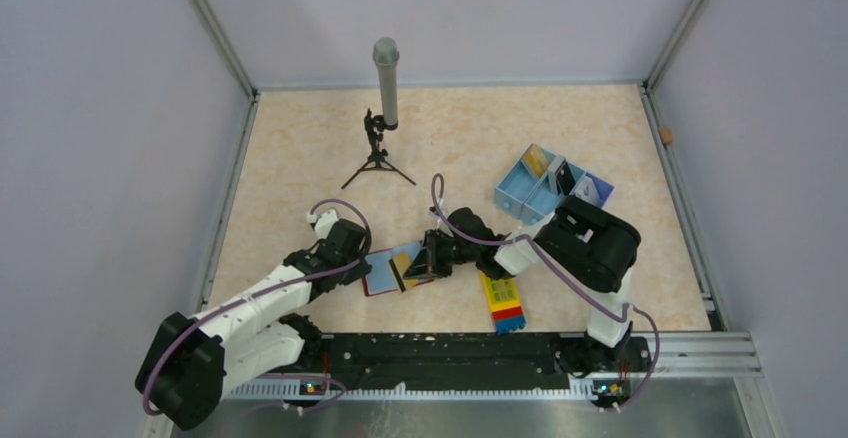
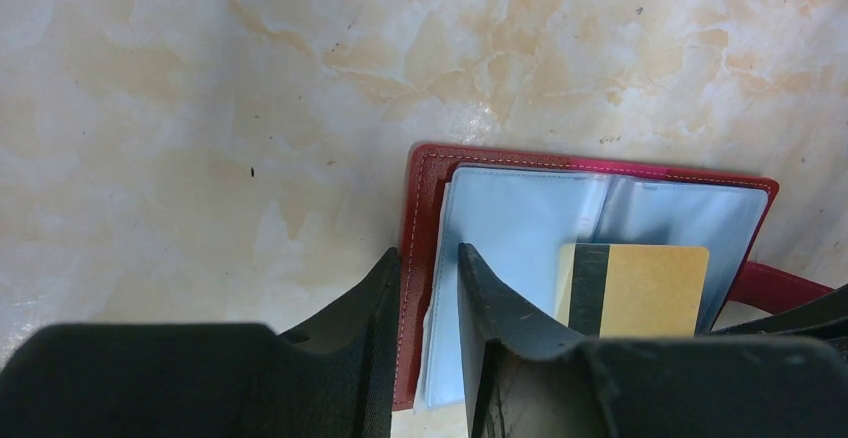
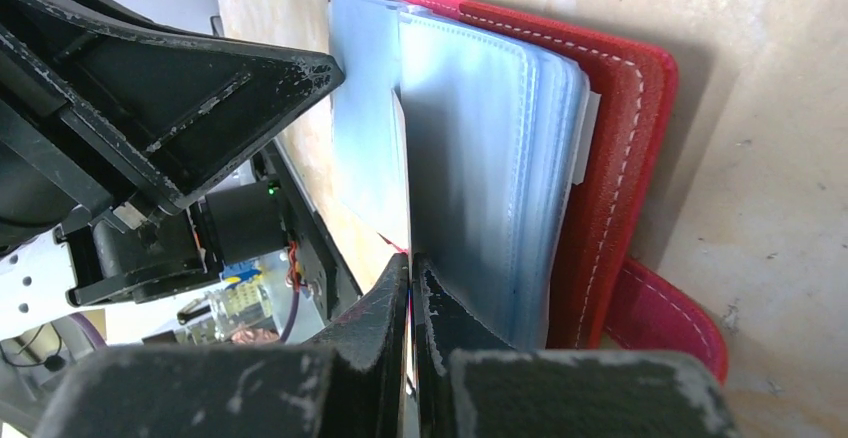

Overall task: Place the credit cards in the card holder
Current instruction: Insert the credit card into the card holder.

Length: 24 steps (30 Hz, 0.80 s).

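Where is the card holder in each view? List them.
Top external: card holder low centre of the picture.
Left wrist: card holder right of centre, open.
Right wrist: card holder fills centre and right.
Shared landmark: its red closure tab, lower right in both wrist views.

I count one red wallet [image 1: 383, 273], one gold card [image 2: 650, 288] on it, one blue tray [image 1: 512, 198], one striped block [image 1: 503, 301], one microphone stand [image 1: 385, 83], and two arms: left arm [image 1: 255, 308], right arm [image 1: 590, 243].

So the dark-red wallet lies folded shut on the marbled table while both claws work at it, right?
No, it lies open: the dark-red folding wallet shows its pale blue inside with a yellow-gold card on it, seen in the left wrist view.
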Tool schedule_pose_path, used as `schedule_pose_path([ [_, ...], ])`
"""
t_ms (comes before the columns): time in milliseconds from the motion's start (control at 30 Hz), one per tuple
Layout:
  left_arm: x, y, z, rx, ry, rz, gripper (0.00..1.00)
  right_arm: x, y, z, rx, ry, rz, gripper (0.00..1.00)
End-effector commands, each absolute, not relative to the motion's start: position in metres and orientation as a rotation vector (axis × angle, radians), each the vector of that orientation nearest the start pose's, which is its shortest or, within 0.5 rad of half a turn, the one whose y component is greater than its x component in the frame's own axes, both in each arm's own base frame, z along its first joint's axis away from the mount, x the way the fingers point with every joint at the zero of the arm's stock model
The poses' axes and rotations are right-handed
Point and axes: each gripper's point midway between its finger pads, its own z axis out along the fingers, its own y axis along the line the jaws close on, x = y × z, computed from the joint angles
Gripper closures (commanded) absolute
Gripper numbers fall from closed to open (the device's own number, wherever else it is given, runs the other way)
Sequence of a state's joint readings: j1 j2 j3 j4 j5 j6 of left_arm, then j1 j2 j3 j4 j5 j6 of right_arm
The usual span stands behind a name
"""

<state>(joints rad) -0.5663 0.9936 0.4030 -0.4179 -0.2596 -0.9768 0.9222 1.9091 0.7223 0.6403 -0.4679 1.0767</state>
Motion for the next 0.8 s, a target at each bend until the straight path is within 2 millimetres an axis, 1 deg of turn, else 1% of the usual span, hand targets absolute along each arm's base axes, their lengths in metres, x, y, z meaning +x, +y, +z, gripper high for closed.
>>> schedule_pose_path([
  [0, 0.193, -0.108, 0.016, -0.608, 2.511, -0.238, 0.72, 0.172, 0.415, 0.031, -0.161, 2.533, 1.492, 1.0],
  [200, 0.194, -0.114, 0.014, -0.595, 2.524, -0.267, 0.73, 0.176, 0.418, 0.025, -0.159, 2.536, 1.478, 1.0],
  [333, 0.194, -0.115, 0.013, -0.589, 2.534, -0.261, 0.75, 0.185, 0.416, 0.017, -0.133, 2.548, 1.393, 1.0],
  [533, 0.194, -0.116, 0.014, -0.59, 2.535, -0.269, 0.77, 0.192, 0.413, 0.007, -0.084, 2.562, 1.326, 1.0],
  [767, 0.194, -0.117, 0.013, -0.593, 2.538, -0.277, 0.77, 0.189, 0.412, -0.008, -0.015, 2.589, 1.322, 1.0],
])
